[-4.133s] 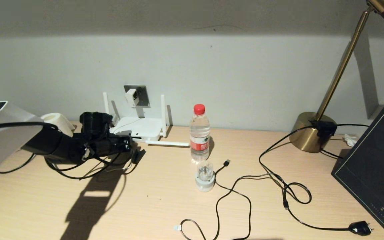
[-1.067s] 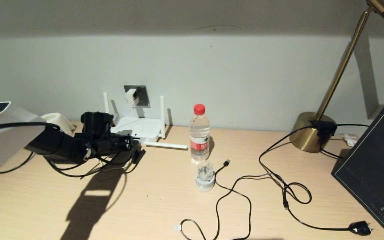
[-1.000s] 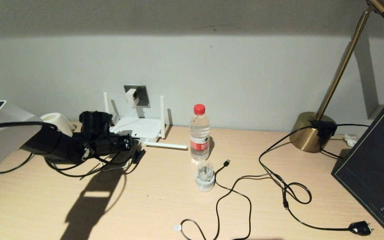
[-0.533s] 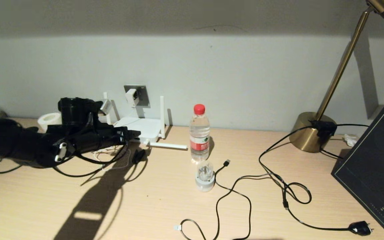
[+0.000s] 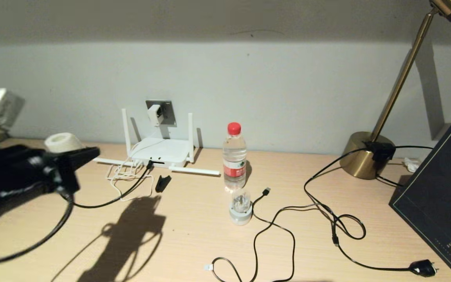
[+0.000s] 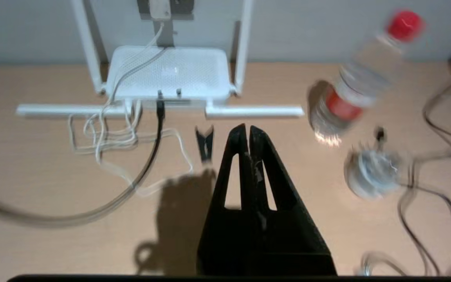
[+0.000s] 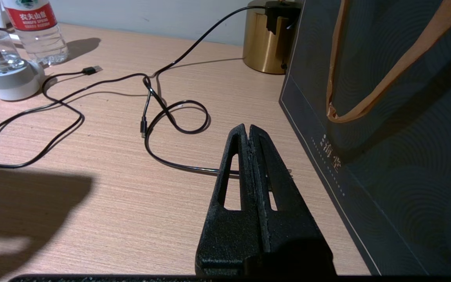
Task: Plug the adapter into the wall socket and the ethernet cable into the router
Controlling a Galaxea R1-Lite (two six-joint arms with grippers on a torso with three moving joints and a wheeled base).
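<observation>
The white adapter point(image 5: 154, 114) sits in the grey wall socket point(image 5: 165, 111), and its thin white cord lies coiled on the desk. Below it is the white router point(image 5: 163, 150), with two antennas upright and two lying flat. The black ethernet cable point(image 5: 148, 166) is plugged into a port on the router's front edge point(image 6: 159, 107) and trails left across the desk. My left gripper point(image 5: 93, 151) is shut and empty, hanging well to the left of the router. In the left wrist view its tips point(image 6: 247, 130) point toward the router point(image 6: 166, 74). My right gripper point(image 7: 248, 130) is shut and empty.
A small black clip point(image 5: 163, 183) lies in front of the router. A water bottle point(image 5: 234, 156), a round white-and-clear plug point(image 5: 240, 207) and a black USB cable point(image 5: 266, 191) are mid-desk. A brass lamp base point(image 5: 362, 154), its black cord and a dark bag point(image 5: 437, 196) are to the right. A tape roll point(image 5: 63, 141) sits far left.
My left arm has pulled back from the router's front edge toward the left. The ethernet cable stays in the router port, no longer held. The right arm has not moved.
</observation>
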